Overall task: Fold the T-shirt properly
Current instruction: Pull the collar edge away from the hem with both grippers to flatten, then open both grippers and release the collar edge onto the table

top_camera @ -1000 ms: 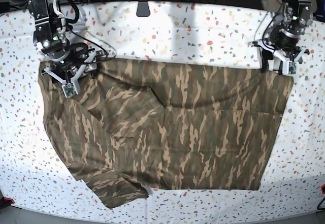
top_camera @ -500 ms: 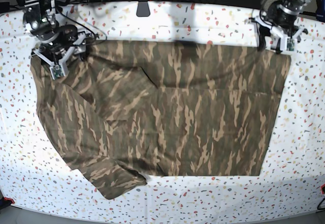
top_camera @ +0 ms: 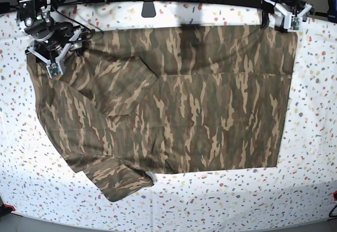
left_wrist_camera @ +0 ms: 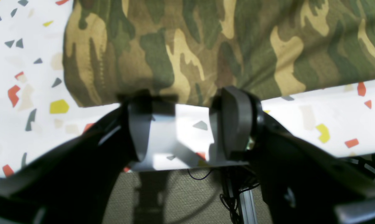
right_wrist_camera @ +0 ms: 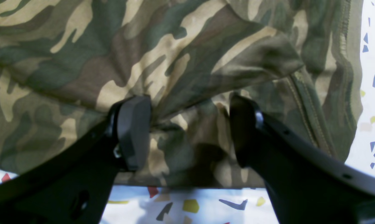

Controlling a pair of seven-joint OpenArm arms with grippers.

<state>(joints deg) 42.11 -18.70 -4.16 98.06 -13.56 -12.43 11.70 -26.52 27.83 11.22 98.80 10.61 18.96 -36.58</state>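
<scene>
The camouflage T-shirt (top_camera: pixel 174 100) lies spread across the speckled table (top_camera: pixel 221 211), its far edge straight and one sleeve (top_camera: pixel 124 182) sticking out at the near left. My left gripper (top_camera: pixel 287 21) is at the shirt's far right corner. In the left wrist view the left gripper (left_wrist_camera: pixel 187 102) is open, bare table shows between its fingers, and the shirt's hem (left_wrist_camera: pixel 206 62) lies just past the tips. My right gripper (top_camera: pixel 52 68) is over the far left corner. In the right wrist view the right gripper (right_wrist_camera: pixel 190 109) is open, its fingers (right_wrist_camera: pixel 134 130) wide apart on bunched cloth (right_wrist_camera: pixel 181 62).
A black device (top_camera: pixel 149 8) and cables sit at the table's far edge, behind the shirt. Beyond that edge the left wrist view looks down on the floor and a metal stand (left_wrist_camera: pixel 246 202). A small red item (top_camera: pixel 335 195) is at the right border.
Both grippers moved toward the far edge of the table and the shirt went with them. Its far hem is now straighter and the cloth lies flatter.
</scene>
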